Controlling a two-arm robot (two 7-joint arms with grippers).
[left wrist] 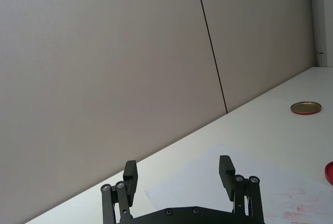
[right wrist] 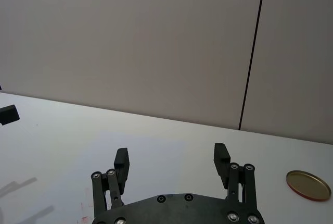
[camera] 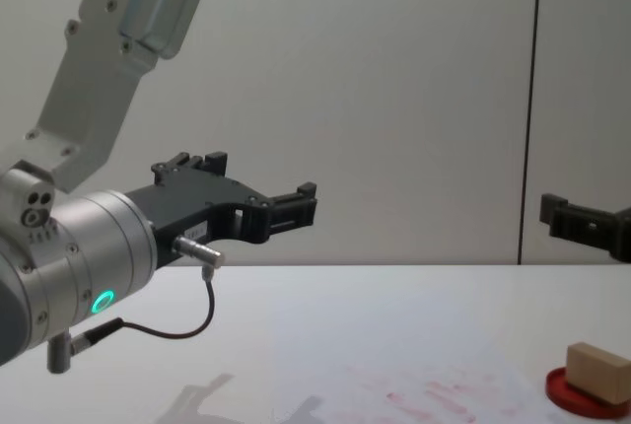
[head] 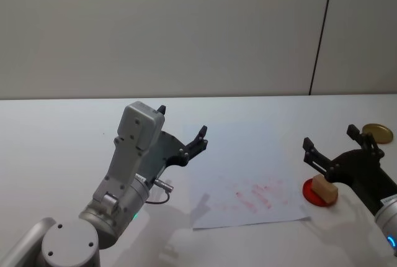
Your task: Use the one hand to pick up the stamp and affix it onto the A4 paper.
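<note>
Paper [head: 243, 212] on white tabletop [head: 56, 143], pale wall [head: 155, 31] behind

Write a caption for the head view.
The left gripper and right gripper hover open; the stamp sits on the red ink pad beside the A4 paper.

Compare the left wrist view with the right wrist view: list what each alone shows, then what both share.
Left wrist view, not the right: the left gripper, open, up close, and the red ink pad's edge. Right wrist view, not the left: the right gripper, open. Both: the round gold lid, the A4 paper, the white table.
</note>
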